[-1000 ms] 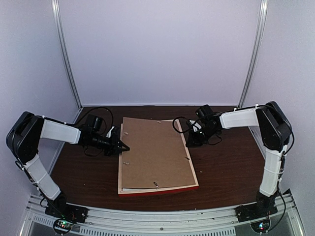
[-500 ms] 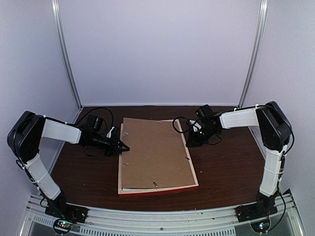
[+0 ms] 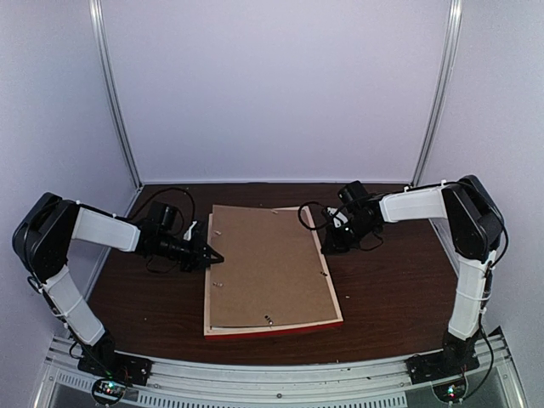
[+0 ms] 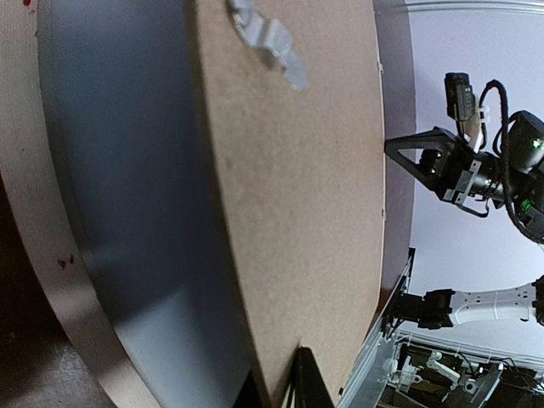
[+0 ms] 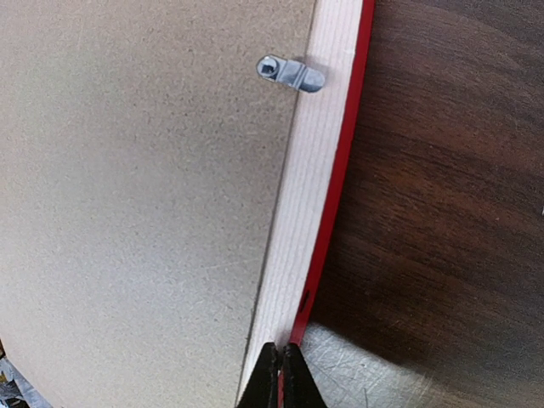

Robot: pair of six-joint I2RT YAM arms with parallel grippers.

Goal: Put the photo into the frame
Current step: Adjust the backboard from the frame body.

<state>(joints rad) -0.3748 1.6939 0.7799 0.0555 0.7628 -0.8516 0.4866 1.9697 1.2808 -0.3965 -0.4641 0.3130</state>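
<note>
The frame [image 3: 274, 330] lies face down mid-table, pale wood up, its red front showing along the edges. A brown backing board [image 3: 268, 263] covers it. My left gripper [image 3: 217, 254] is shut on the board's left edge. In the left wrist view the board [image 4: 297, 170] is raised off the frame's pale rail [image 4: 42, 212], with the left gripper [image 4: 276, 381] clamped across its edge. A shadowed bluish-grey sheet [image 4: 119, 187] lies beneath; I cannot tell whether it is the photo. My right gripper [image 3: 325, 249] [image 5: 280, 361] is shut, tips against the frame's right rail [image 5: 310, 195].
Small metal turn clips sit on the frame's back, one [image 5: 291, 72] on the right rail and one [image 4: 268, 38] near the left. The dark wooden tabletop [image 3: 391, 289] surrounds the frame. White walls close in behind and at both sides.
</note>
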